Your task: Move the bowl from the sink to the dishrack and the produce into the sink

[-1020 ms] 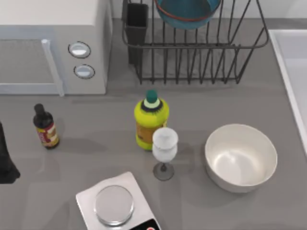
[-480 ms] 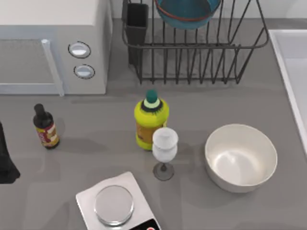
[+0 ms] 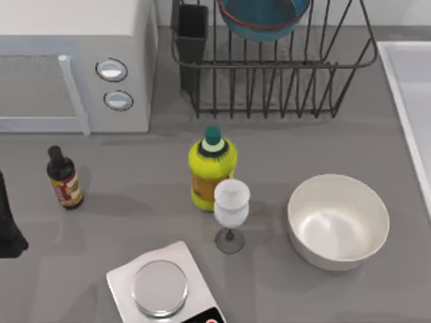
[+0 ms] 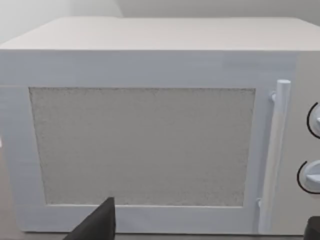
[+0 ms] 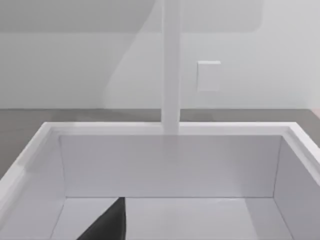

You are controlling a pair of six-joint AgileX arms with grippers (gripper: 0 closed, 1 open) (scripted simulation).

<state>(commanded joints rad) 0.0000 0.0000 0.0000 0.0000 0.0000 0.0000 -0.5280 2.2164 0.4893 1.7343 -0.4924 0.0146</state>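
Observation:
The teal-blue bowl (image 3: 262, 17) with its reddish rim rests in the black wire dishrack (image 3: 276, 81) at the back of the table. Part of the white sink (image 3: 412, 94) lies along the right edge. In the right wrist view, my right gripper (image 5: 212, 235) hangs open over the sink basin (image 5: 170, 165); one dark finger (image 5: 111, 224) shows, holding nothing. The produce is out of view. My left arm (image 3: 8, 229) is parked at the left edge. Its gripper (image 4: 207, 232) is open, facing the microwave door (image 4: 142, 145).
A white microwave (image 3: 74, 60) fills the back left. A yellow bottle (image 3: 212, 168), a wine glass (image 3: 231, 212), a white bowl (image 3: 338, 221), a dark sauce bottle (image 3: 64, 178) and a kitchen scale (image 3: 161, 286) stand on the grey counter. A faucet post (image 5: 171, 65) rises behind the basin.

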